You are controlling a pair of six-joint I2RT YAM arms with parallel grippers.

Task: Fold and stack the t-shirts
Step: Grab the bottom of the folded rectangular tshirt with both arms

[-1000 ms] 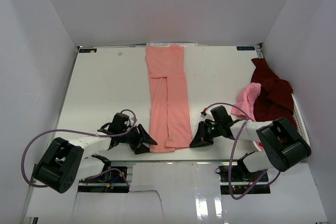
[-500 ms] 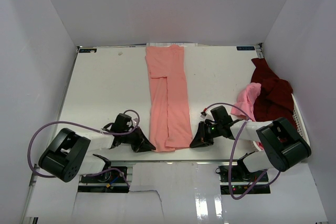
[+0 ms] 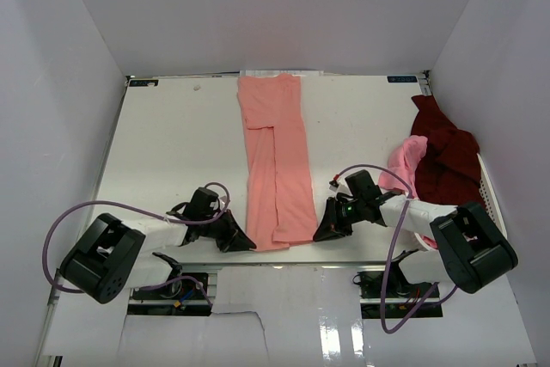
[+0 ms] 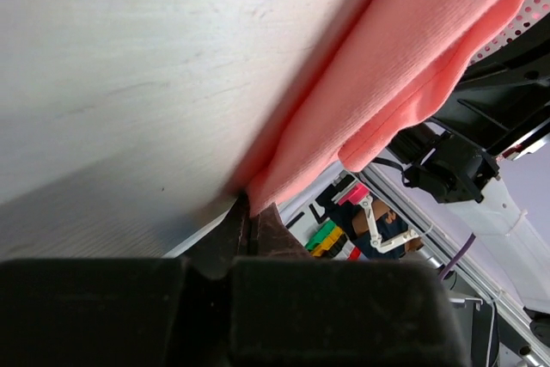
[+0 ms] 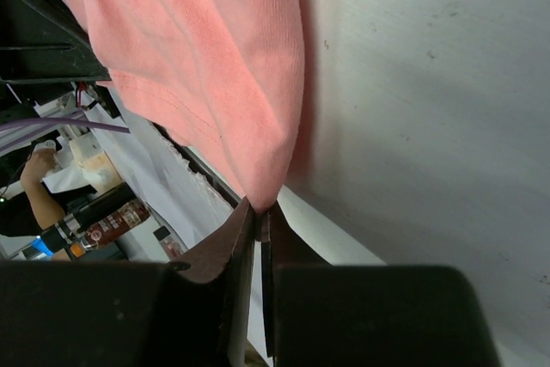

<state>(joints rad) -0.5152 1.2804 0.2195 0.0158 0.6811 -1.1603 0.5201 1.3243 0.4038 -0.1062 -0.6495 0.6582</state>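
White bench [image 3: 172, 143] carries salmon-pink t-shirt [image 3: 277, 161]; left tool [image 3: 249, 245] and right tool [image 3: 317, 235] clench its bottom-centre corners. Such shallow pinches might slip on lifting.

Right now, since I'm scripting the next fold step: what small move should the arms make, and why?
Probably lift both near corners together slightly. The left gripper and right gripper are each shut on a near corner of the salmon-pink t-shirt, which lies flat as a long strip; raising them readies a fold toward its far end.
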